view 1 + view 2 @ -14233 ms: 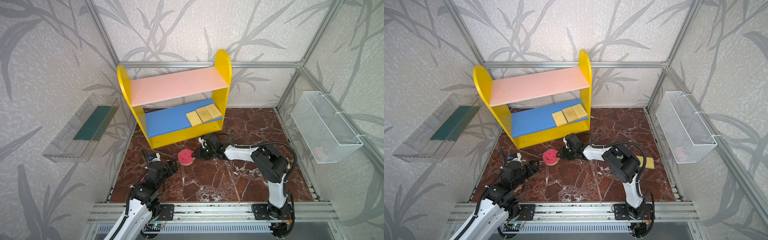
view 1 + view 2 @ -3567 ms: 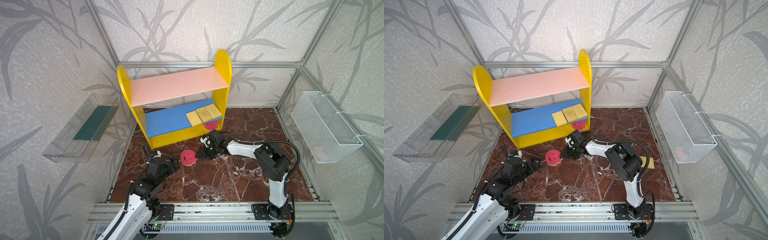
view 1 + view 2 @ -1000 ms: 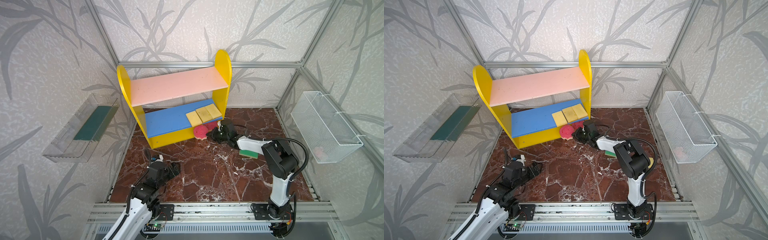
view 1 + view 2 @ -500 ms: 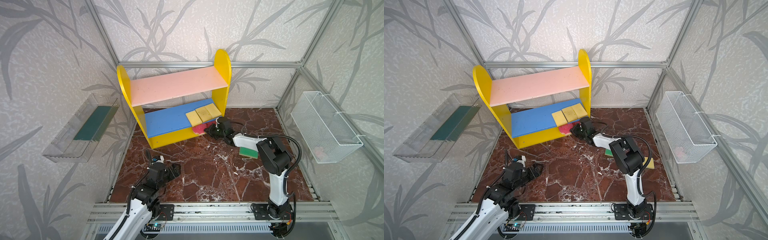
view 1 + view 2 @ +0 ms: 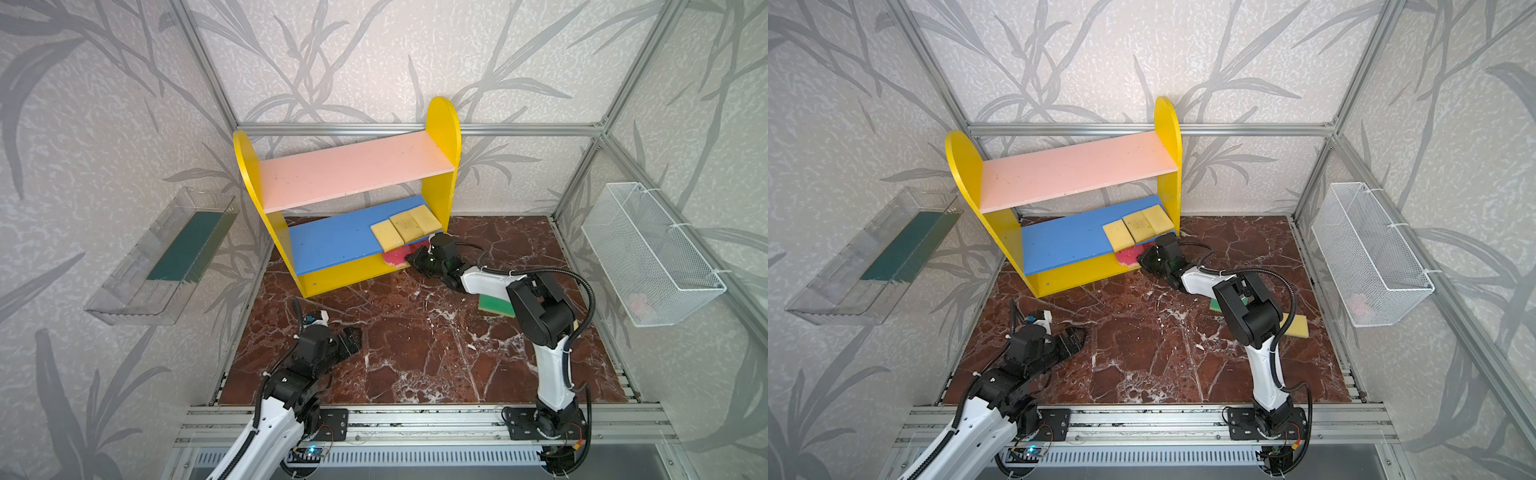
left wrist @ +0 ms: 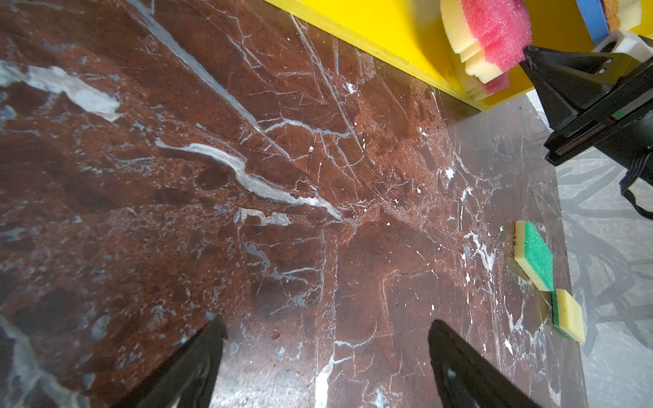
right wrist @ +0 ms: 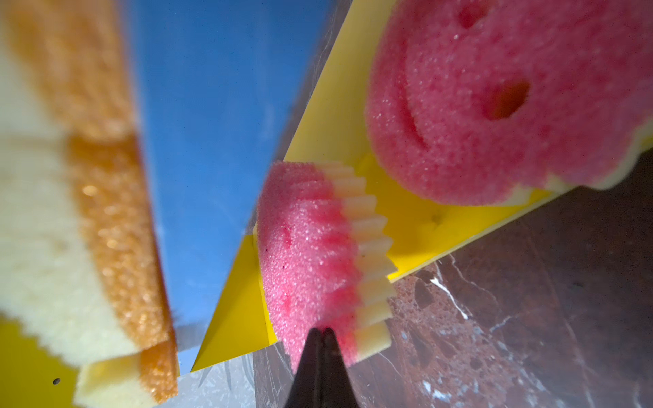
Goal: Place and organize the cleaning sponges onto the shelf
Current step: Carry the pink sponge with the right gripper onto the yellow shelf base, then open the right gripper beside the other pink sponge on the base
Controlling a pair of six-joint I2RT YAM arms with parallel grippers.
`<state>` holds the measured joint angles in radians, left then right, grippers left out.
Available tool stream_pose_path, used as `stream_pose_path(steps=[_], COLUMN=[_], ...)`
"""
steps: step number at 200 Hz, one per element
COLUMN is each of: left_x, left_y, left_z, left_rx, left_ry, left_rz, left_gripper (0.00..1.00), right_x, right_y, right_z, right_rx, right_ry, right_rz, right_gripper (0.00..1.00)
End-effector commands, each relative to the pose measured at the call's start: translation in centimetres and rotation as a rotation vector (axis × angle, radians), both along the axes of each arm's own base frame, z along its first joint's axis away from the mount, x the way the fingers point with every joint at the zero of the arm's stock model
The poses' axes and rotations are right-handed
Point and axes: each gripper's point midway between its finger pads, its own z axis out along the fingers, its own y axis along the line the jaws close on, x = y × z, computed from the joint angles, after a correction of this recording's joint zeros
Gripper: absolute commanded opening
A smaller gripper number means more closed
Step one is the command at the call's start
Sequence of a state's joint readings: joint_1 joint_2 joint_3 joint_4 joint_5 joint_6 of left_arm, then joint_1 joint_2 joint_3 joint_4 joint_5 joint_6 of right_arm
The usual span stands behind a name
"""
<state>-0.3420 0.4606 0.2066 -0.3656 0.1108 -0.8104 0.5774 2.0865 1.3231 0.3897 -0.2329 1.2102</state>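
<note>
My cell: pale leaf-patterned wall panels [image 5: 374, 62] in an aluminium frame [image 5: 519, 129]; red-brown marble floor [image 5: 415, 353]; clear plastic tray [image 5: 166, 253] on one wall, white wire basket [image 5: 648, 253] opposite.

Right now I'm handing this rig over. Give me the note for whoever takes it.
Left end effector: open, empty, over the table.
Right end effector: shut on a pink sponge that stands on edge at the shelf's bottom level.
Done: three yellow sponges on the blue board; second pink sponge flat on the bottom level.
Left: release this one, then shelve two green-faced sponges lying on the table.
</note>
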Motion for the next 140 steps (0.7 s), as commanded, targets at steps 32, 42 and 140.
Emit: stream_pose_path(steps=[32, 42, 140], left_x=[0.0, -0.1, -0.1], left_y=[0.1, 0.1, 0.1], left_z=[-0.3, -0.3, -0.3], left_rx=[0.009, 0.009, 0.011], left_ry=[0.001, 0.001, -0.001], left_rz=[-0.008, -0.008, -0.006], left_gripper=[0.92, 0.92, 0.92], right_x=[-0.5, -0.7, -0.7], right_y=[0.6, 0.6, 0.9], right_z=[-0.2, -0.1, -0.4], right_rx=[0.031, 0.033, 0.05], right_ry=[-0.045, -0.049, -0.057], right_rz=[-0.019, -0.025, -0.044], right_gripper=[0.0, 0.0, 0.0])
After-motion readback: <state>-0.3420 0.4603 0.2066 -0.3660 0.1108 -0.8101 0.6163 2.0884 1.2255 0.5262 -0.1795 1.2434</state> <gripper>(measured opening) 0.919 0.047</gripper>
